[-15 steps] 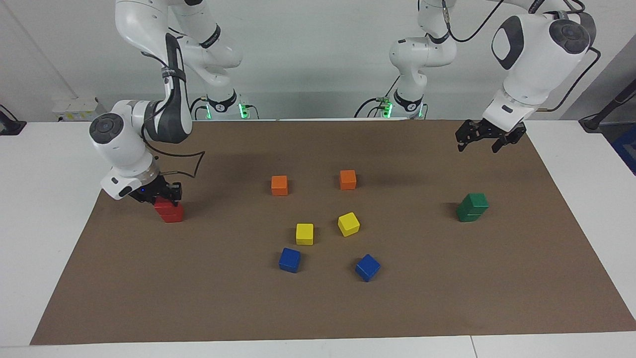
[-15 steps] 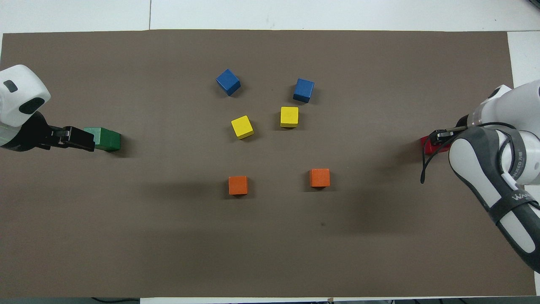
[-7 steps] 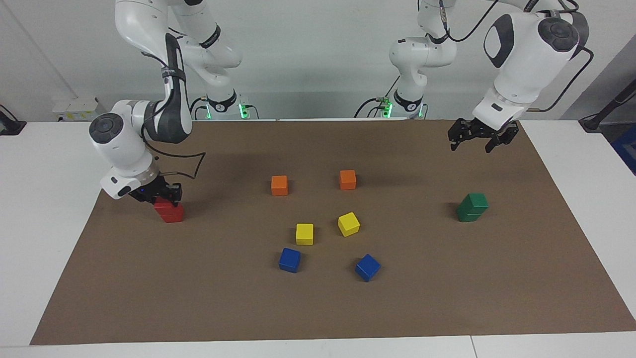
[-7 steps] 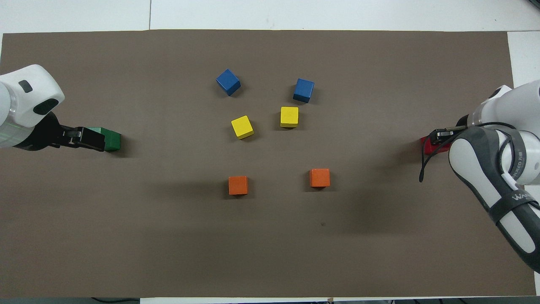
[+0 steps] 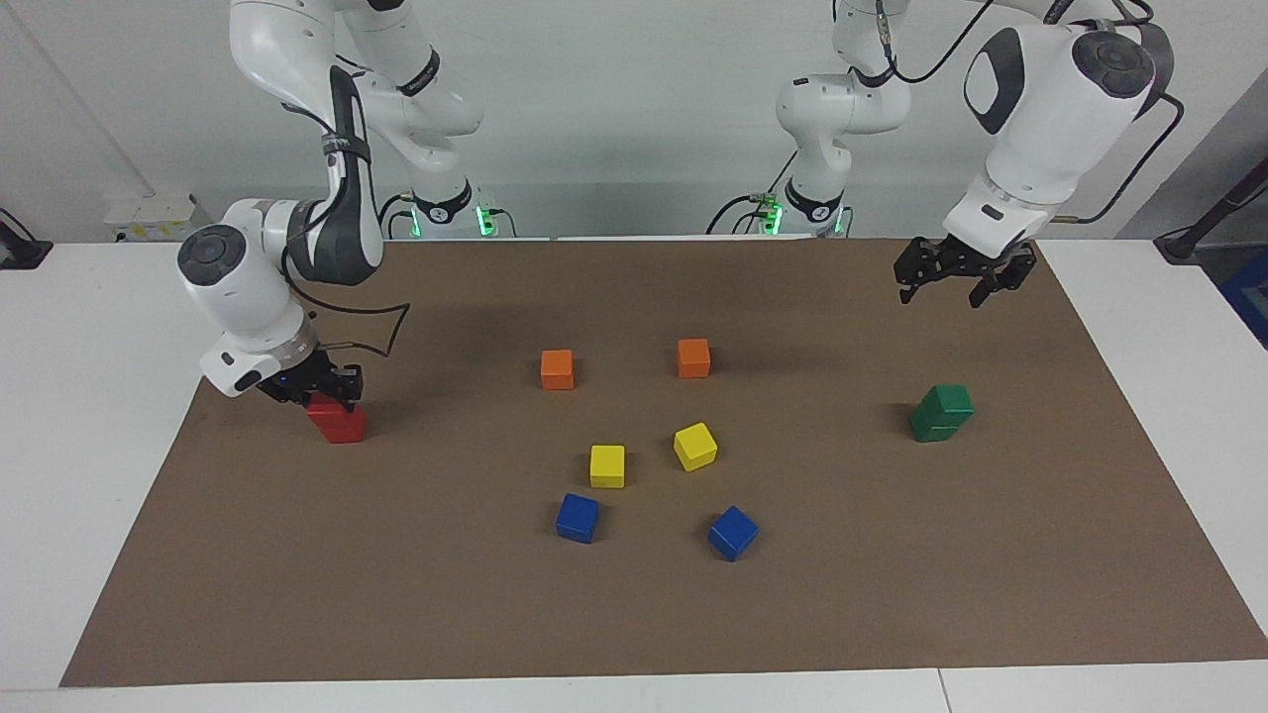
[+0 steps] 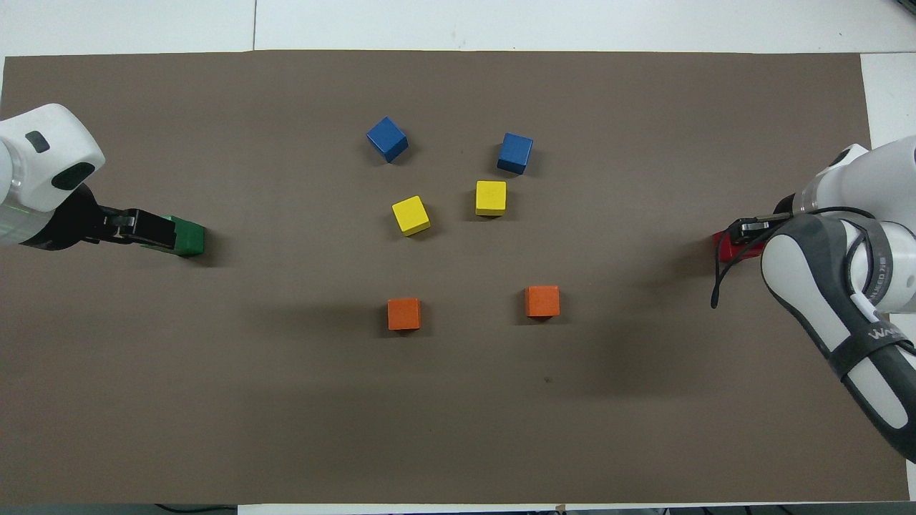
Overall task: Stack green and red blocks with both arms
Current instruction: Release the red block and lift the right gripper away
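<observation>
Two green blocks (image 5: 941,413) stand stacked, the upper one slightly askew, toward the left arm's end of the mat. My left gripper (image 5: 956,279) hangs open in the air above the mat, well clear of that stack; in the overhead view the left gripper (image 6: 147,230) covers part of the green stack (image 6: 189,239). Two red blocks (image 5: 340,424) are stacked toward the right arm's end. My right gripper (image 5: 327,389) is down on the stack, shut on the upper red block. From overhead, only an edge of the red stack (image 6: 724,247) shows beside the right gripper (image 6: 748,230).
Two orange cubes (image 5: 557,368) (image 5: 693,357), two yellow cubes (image 5: 607,465) (image 5: 695,446) and two blue cubes (image 5: 578,517) (image 5: 733,533) lie scattered mid-table on the brown mat (image 5: 634,614). White table borders the mat.
My left gripper has drifted a little up and sideways above the mat, staying open. The right gripper and both stacks have not moved.
</observation>
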### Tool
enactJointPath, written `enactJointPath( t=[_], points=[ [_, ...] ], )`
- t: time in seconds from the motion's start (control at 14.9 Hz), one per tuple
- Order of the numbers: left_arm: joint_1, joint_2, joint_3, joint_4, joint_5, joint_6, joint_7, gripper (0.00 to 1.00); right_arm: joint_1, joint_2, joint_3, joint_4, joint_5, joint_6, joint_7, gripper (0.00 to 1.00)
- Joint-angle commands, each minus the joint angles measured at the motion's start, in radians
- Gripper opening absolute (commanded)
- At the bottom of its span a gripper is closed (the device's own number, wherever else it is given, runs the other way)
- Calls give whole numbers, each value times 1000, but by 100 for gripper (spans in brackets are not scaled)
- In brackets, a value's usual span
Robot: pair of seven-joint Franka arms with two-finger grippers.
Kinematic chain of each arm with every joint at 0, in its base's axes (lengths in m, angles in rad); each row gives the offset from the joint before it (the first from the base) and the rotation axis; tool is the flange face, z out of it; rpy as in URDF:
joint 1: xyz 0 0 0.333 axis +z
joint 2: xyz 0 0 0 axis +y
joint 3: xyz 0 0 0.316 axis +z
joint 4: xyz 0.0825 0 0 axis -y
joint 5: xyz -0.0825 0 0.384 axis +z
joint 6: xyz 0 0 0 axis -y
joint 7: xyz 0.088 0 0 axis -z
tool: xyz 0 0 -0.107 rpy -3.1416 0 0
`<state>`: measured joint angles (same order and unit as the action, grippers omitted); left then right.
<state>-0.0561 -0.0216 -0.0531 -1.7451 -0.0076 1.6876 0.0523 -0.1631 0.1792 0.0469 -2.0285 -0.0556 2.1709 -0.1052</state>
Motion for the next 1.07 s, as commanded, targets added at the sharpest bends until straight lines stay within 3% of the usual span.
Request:
enactJointPath(
  t=[0.0, 1.01],
  points=[
    [4, 9, -5, 12, -9, 1, -5, 100, -10, -23, 8, -24, 20, 23, 5, 0],
    [7, 14, -25, 22, -8, 12, -5, 100, -10, -17, 8, -24, 20, 18, 1, 0]
  ],
)
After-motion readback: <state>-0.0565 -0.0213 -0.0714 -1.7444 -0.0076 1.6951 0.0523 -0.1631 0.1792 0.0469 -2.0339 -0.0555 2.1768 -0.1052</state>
